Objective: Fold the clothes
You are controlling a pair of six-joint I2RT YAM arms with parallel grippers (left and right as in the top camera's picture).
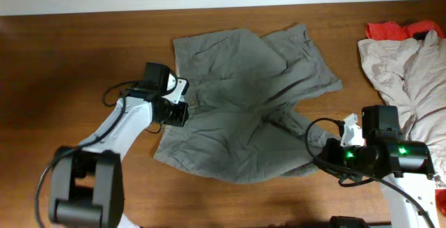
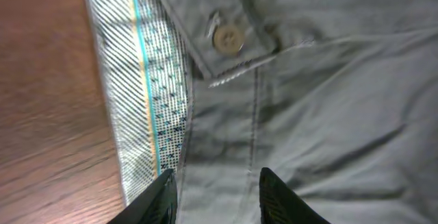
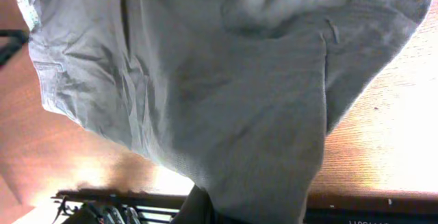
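The shorts (image 1: 244,109) lie in the middle of the brown table (image 1: 70,61). They are grey-green and a bit wrinkled. The waist points to 9 o'clock. One leg reaches out to 2 o'clock. The other leg reaches to 4 o'clock.

The left gripper (image 1: 178,109) sits at the 9 o'clock edge of the shorts, right over the waist. Its two black fingers (image 2: 159,200) stand a little way apart, and the cloth under them looks flat. In the left wrist view, a round button (image 2: 228,40) sits toward 12 o'clock from the fingers. A striped band (image 2: 140,80) with a blue line runs along the inside of the waist at 10 o'clock.

The right gripper (image 1: 327,143) is at the 4 o'clock corner of the shorts, by the leg's edge. It is squeezed tight. In the right wrist view, the cloth fills more than half of the picture. It runs down to a narrow end at 6 o'clock and hides the tips there, so the leg looks pinched.

A beige cloth (image 1: 404,74) lies in a heap at the table's 3 o'clock side, apart from the shorts. A red cloth (image 1: 390,29) peeks out just past it at 2 o'clock.
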